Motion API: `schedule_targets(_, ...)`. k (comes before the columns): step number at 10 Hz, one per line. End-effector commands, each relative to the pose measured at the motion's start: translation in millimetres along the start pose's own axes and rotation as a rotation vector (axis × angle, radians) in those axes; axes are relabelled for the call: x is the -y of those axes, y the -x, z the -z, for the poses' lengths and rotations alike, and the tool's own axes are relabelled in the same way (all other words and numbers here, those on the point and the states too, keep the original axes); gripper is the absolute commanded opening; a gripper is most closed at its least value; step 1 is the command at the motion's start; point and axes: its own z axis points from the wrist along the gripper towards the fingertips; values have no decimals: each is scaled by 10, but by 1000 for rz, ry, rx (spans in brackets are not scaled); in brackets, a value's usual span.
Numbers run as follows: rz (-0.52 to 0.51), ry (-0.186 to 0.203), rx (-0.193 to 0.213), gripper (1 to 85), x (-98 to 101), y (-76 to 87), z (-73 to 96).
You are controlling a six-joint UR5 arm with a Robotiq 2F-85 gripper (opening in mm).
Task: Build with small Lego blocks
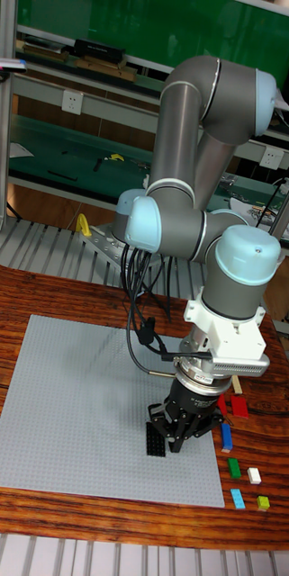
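We see the UR5 arm (203, 216) bent over w/ its wrist pointing down near the right front part of the grey baseplate (81, 405). The baseplate lies flat on the wood table (9, 288).

The gripper (182, 439) sits low, just above or at the baseplate's right front area. Its black fingers (176, 436) are bunched close, but we can't tell if they're apart, together or clamped on anything: too dark, and the angle hides the tips.

A black block (155, 439) lies on the baseplate, long axis running front to back, just beside the gripper on its left in the pic. Touching the fingers or not, we can't tell.

Loose blocks lie on the bare wood off the plate's right edge, approx in a line going toward the front:
- red block (239, 407), nearest the wrist, partly hidden by it
- blue block (226, 436), narrow, long
- green block (235, 467)
- white block (254, 475), just beside the green
- light blue block (239, 499)
- yellow-green block (264, 503), near the table's front edge

A black cable (137, 333) loops from the forearm down to the wrist.
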Motion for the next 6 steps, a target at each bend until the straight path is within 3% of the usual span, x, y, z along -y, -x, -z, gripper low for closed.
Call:
schedule_targets(1,2,3,5,13,19,-15,29)
schedule_targets(6,28,18,17,13,96,-244,37)
